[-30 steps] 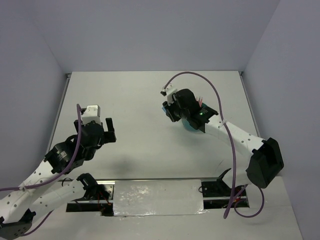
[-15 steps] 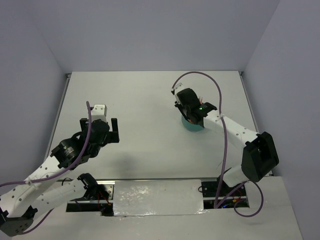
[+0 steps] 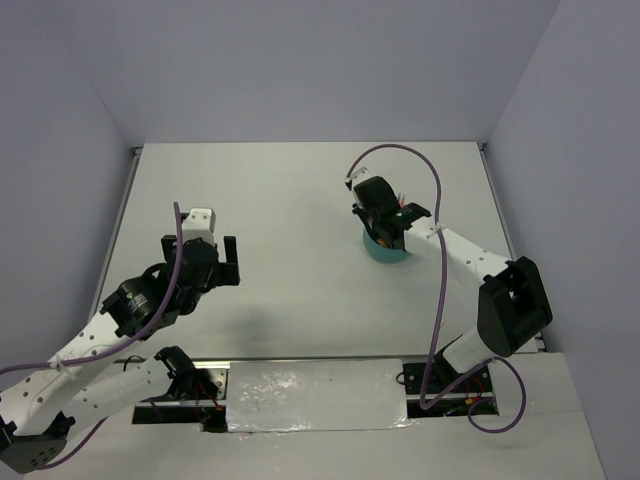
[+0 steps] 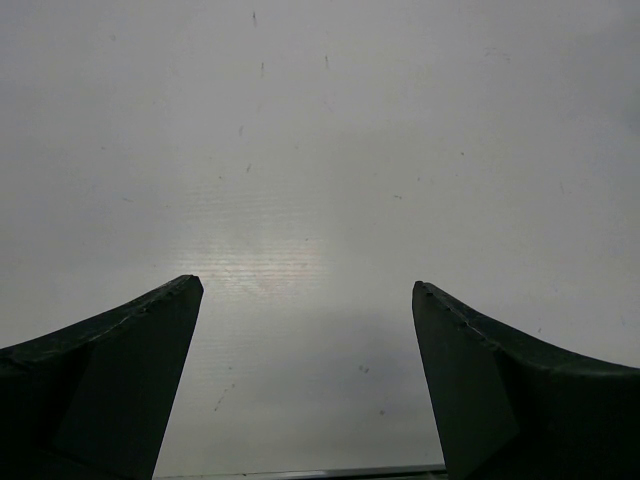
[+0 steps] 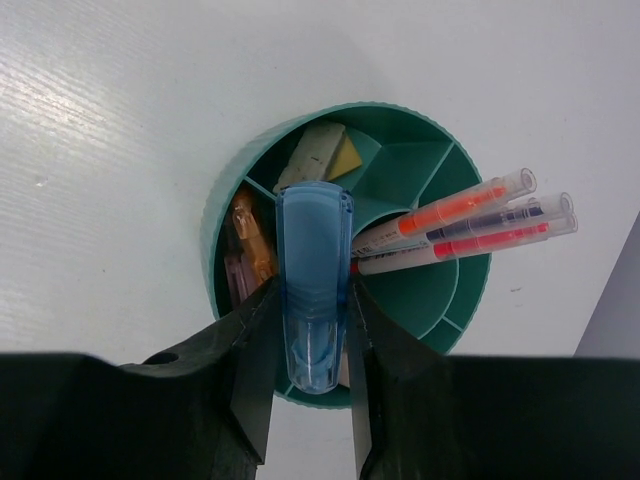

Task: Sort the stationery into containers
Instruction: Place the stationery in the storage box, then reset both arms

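Observation:
In the right wrist view my right gripper (image 5: pixel 312 300) is shut on a blue oblong piece (image 5: pixel 314 270), held upright just above the round teal cup (image 5: pixel 222 205). Inside the cup, orange-red and grey pens (image 5: pixel 470 215) lean to the right. An orange piece (image 5: pixel 250 235) and a pink piece (image 5: pixel 238 282) stand in a left compartment. A white-grey block (image 5: pixel 312 150) and a tan block (image 5: pixel 348 158) lie in a far one. From the top camera the right wrist covers most of the cup (image 3: pixel 386 254). My left gripper (image 3: pixel 229 262) hovers open over bare table (image 4: pixel 320 150), with nothing between its fingers.
White walls enclose the table on the left, back and right. The arm bases and a foil-covered strip (image 3: pixel 315 395) lie along the near edge. A purple cable (image 3: pixel 400 150) loops above the right arm.
The right arm has swung its wrist from a leftward lean to directly over the cup, carrying the blue piece. The left gripper shifted slightly right early on, then stayed put.

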### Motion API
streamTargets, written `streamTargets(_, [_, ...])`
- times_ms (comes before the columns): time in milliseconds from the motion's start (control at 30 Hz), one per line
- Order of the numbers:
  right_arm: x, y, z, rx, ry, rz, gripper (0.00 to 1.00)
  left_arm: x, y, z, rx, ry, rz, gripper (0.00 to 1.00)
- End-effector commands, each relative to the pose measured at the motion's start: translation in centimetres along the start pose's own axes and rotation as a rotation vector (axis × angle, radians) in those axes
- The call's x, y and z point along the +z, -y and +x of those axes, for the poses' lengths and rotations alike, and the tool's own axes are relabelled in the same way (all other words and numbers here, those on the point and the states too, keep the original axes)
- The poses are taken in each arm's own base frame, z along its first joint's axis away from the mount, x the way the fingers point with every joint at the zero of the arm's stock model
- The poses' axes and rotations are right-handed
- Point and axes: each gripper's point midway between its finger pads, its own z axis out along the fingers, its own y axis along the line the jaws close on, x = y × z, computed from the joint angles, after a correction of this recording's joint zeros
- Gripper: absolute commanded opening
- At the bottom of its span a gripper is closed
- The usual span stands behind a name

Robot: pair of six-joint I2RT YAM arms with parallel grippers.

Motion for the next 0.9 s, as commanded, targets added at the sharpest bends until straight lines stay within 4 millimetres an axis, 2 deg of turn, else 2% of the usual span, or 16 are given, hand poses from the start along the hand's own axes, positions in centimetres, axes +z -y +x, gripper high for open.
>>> streamTargets(0, [-0.6,0.5,-1.6,0.028,0.043,0.002,0.36,-0.2,0.2,-0.9,-0.014,0.033,0.019,0.99])
streamTargets(167, [-0.7,0.3,-1.5,0.029,0.033,-0.012,0.52,-0.2,0.5,-0.8,-0.008,0.031,0.036,0.99])
streamTargets(367, [-1.3,-0.2,-2.1,0.039,0.056,-0.046,0.54,0.0,0.6,-0.7,-0.004,0.023,0.032,0.99])
streamTargets(467, [-2.4,-0.5,-2.8,0.055,0.091,-0.060,0.55,-0.1,0.5,-0.8,-0.008,0.025,0.026,0.99])
streamTargets(533, [-4.2,-0.5,-4.1,0.079,0.154,-0.079,0.55,-0.1,0.1,-1.0,-0.017,0.031,0.006,0.99])
streamTargets(567, [-6.1,-0.6,-5.2,0.112,0.215,-0.094,0.58,-0.2,-0.1,-1.0,-0.023,0.035,-0.006,0.99])
streamTargets(600, [-7.2,-0.6,-5.8,0.142,0.253,-0.108,0.67,-0.2,-0.6,-0.9,-0.040,0.030,-0.032,0.99])
streamTargets(633, [-8.5,-0.9,-6.4,0.171,0.295,-0.149,0.99,-0.3,-1.4,-1.4,-0.054,0.051,-0.081,0.99])
streamTargets(667, [-11.1,-0.5,-6.7,0.242,0.366,-0.179,1.00,-0.5,-2.1,-1.5,-0.070,0.058,-0.116,0.99])
streamTargets(700, [-12.5,-0.5,-7.1,0.270,0.421,-0.208,1.00,-0.6,-3.1,-1.2,-0.099,0.050,-0.167,0.99])
streamTargets(733, [-14.0,-0.4,-7.1,0.320,0.464,-0.240,1.00,-1.0,-4.4,-1.9,-0.123,0.080,-0.232,0.99])
streamTargets(767, [-14.3,-0.4,-6.0,0.390,0.469,-0.242,1.00,-1.2,-5.3,-2.1,-0.144,0.090,-0.270,0.99])
streamTargets(800, [-17.0,1.0,-5.7,0.451,0.540,-0.240,1.00,-1.5,-6.5,-2.4,-0.199,0.109,-0.319,0.99])
streamTargets(833, [-18.0,1.6,-5.2,0.487,0.560,-0.234,1.00,-1.8,-7.4,-2.7,-0.223,0.123,-0.351,0.99])
streamTargets(867, [-19.6,2.5,-3.7,0.551,0.578,-0.225,1.00,-2.0,-8.1,-2.9,-0.250,0.138,-0.370,0.99])
